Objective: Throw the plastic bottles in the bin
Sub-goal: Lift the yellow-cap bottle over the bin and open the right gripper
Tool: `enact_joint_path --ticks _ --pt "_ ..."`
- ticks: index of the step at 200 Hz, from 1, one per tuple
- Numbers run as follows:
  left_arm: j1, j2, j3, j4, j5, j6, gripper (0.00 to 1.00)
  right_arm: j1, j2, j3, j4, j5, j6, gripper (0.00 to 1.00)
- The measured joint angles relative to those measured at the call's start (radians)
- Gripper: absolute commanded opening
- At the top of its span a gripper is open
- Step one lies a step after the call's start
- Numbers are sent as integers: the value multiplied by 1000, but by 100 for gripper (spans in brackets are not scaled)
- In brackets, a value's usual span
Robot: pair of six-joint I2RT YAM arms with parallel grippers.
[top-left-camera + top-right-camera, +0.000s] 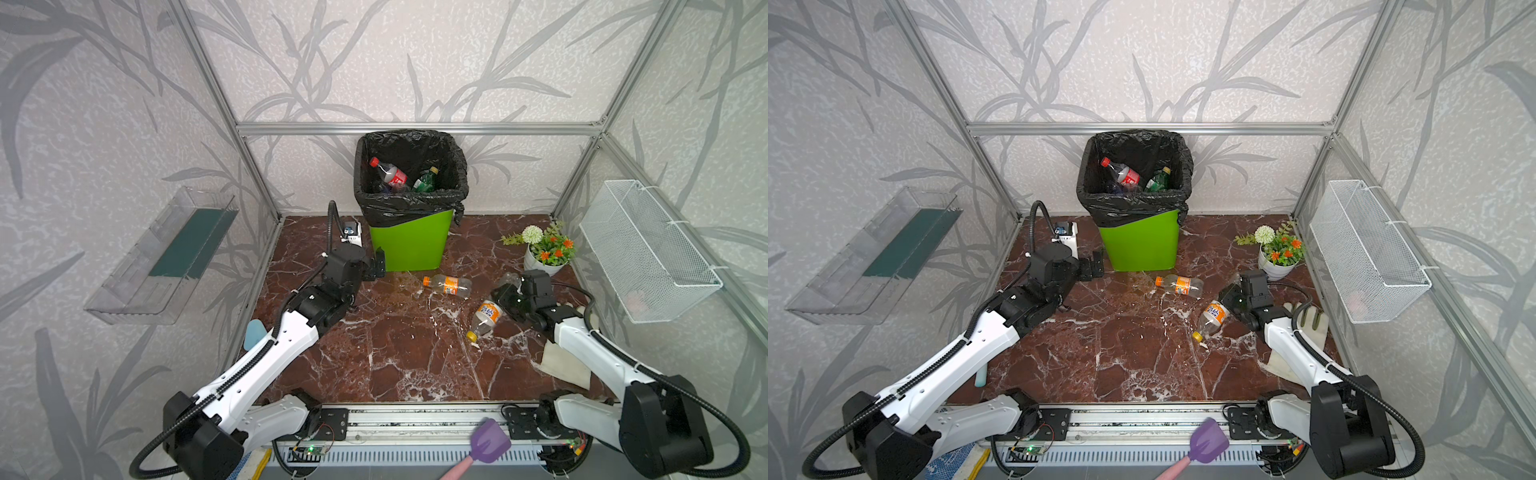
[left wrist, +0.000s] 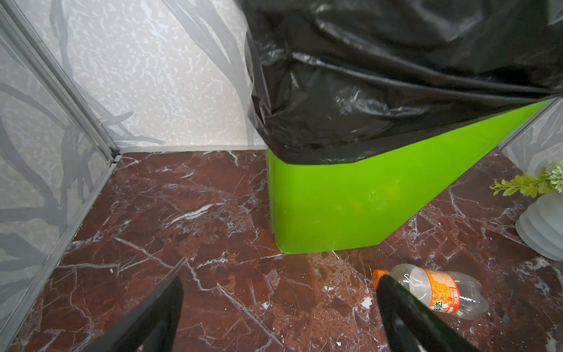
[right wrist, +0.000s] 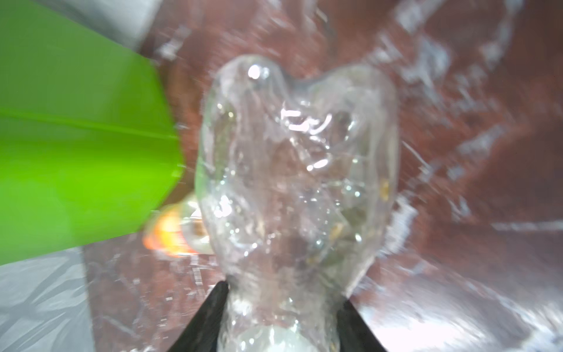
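Note:
The lime-green bin (image 1: 409, 245), lined with a black bag, stands at the back middle and holds a red-labelled bottle (image 1: 388, 172) and a green bottle (image 1: 424, 180). A clear plastic bottle with an orange label lies on the floor near the bin's foot (image 1: 449, 285). My right gripper (image 3: 283, 304) is shut on a crumpled clear bottle (image 3: 298, 170), low over the floor at the right (image 1: 508, 279). My left gripper (image 2: 280, 304) hangs open and empty beside the bin's left lower wall (image 2: 335, 207), with the orange-labelled bottle (image 2: 438, 291) past one finger.
A white pot of flowers (image 1: 544, 253) stands at the back right. A wire basket (image 1: 648, 249) hangs on the right wall and a clear tray (image 1: 162, 257) on the left wall. A glove (image 1: 1308, 322) lies under the right arm. A purple spatula (image 1: 488, 442) is at the front.

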Motion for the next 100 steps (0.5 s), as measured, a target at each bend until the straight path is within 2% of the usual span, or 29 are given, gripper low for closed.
enact_joint_path --ticks 43,76,100 --pt "21 9 -116 5 2 -74 99 4 -61 299 -32 11 -154 42" --pt "67 80 -173 7 29 -133 99 -17 -158 576 -18 102 -324 44" --pt "84 114 -201 6 53 -159 99 -60 -241 670 70 172 -387 44"
